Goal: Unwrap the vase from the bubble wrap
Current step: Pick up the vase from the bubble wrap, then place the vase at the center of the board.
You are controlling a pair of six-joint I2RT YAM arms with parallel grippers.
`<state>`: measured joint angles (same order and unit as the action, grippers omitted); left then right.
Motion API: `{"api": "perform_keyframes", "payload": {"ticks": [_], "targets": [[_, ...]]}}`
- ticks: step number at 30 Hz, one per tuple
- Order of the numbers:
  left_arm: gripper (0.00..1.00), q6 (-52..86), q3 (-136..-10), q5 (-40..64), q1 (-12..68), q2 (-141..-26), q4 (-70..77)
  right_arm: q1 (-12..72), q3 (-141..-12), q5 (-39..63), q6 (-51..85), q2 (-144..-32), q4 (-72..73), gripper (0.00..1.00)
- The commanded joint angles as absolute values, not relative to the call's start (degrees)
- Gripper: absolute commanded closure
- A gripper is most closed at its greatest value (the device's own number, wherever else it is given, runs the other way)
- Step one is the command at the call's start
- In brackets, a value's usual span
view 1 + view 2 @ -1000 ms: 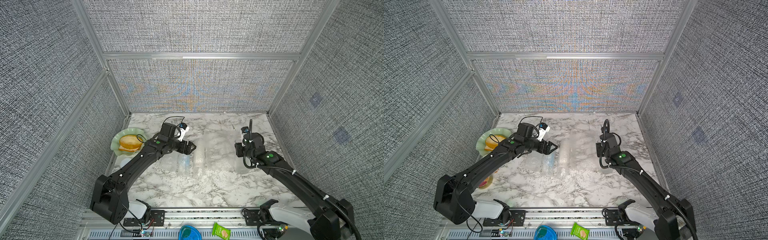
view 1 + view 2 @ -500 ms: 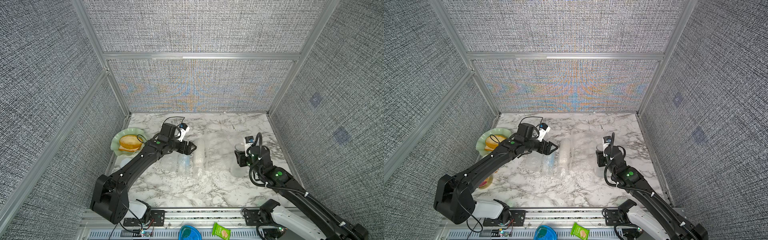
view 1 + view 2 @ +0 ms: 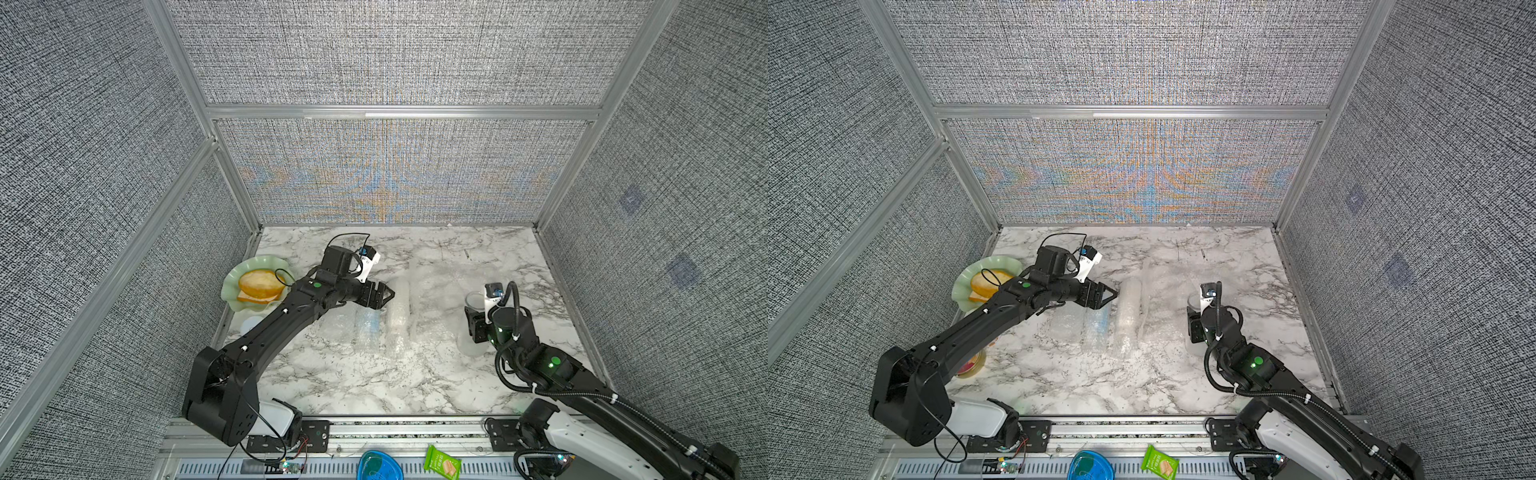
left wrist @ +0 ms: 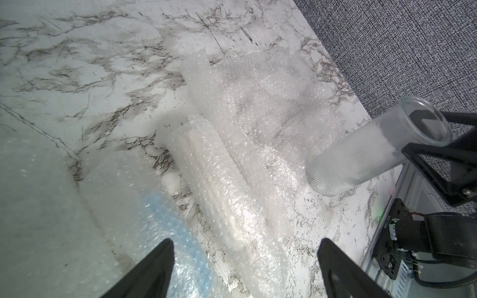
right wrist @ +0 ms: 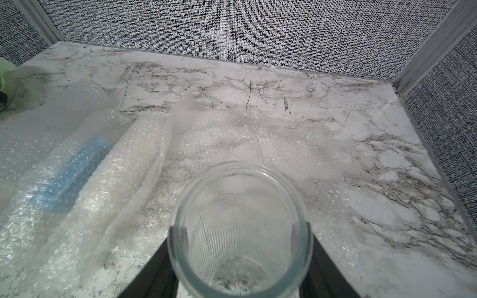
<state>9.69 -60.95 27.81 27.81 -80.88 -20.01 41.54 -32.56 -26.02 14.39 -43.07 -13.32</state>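
Two right gripper [image 5: 238, 229] fingers [image 5: 154, 273], contact unclear, flank the clear vase [image 5: 240, 206]

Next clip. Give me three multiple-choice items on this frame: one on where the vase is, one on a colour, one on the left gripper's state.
1. Where is the vase?
A) on the green plate
B) between the right gripper's fingers
C) lying flat by the back wall

2. What colour is the patch showing through the bubble wrap?
A) red
B) blue
C) yellow

3. The left gripper's fingers are:
A) open, holding nothing
B) shut on the wrap
C) shut on the vase

Answers:
1 B, the fingers flank its ribbed glass body in the right wrist view.
2 B, the patch is light blue under the clear folds.
3 A, they stand wide apart above the wrap, gripping nothing.
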Motion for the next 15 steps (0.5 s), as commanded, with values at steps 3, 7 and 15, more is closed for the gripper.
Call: {"api": "perform_keyframes", "payload": {"ticks": [3,7,15], "targets": [[0.11,9.9,-60.8,28.7,27.8,-80.9,-19.2,43.9,-32.3,-28.5,17.8,-42.1,-14.6,0.37],[0.11,9.9,-60.6,28.9,27.9,-80.8,-19.2,45.7,-32.0,-30.1,19.5,-42.0,-15.6,0.34],[0.11,10.0,-60.6,28.9,27.9,-80.6,-19.2,48.2,-30.9,-34.4,22.1,-40.8,-18.1,0.26]]}}
